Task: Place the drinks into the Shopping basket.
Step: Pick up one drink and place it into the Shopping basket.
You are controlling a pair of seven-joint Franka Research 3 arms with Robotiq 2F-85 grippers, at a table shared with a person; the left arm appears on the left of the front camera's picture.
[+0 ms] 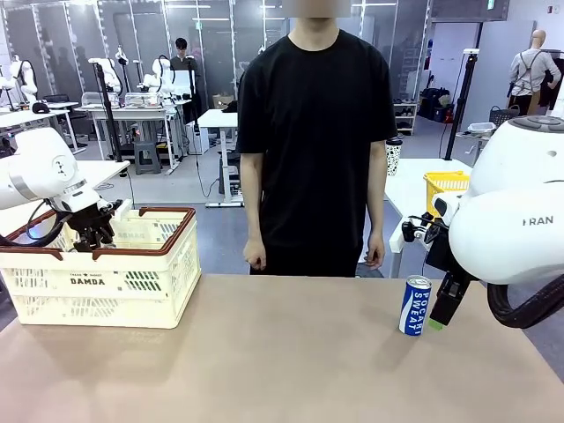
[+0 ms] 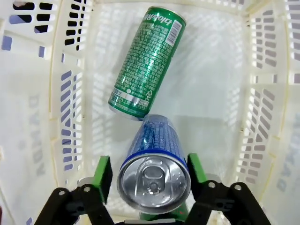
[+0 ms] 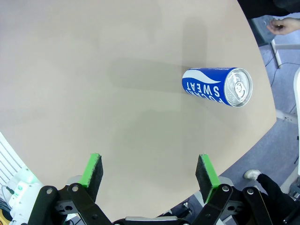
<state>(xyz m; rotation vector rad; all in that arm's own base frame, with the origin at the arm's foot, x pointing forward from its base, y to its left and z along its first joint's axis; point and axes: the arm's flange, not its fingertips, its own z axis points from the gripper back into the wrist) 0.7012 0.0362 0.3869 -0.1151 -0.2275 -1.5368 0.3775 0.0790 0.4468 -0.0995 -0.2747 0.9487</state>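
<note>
Inside the Shopping basket (image 2: 262, 117), my left gripper (image 2: 150, 171) seems parted off a blue can (image 2: 157, 140); next, my open, empty right gripper (image 3: 149, 168) must grasp the standing can (image 3: 215, 86).

Front across table (image 1: 291, 370), wrists downward

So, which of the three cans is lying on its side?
The green can, flat on the basket floor. The blue can beside it and the blue can on the table both stand upright.
</note>
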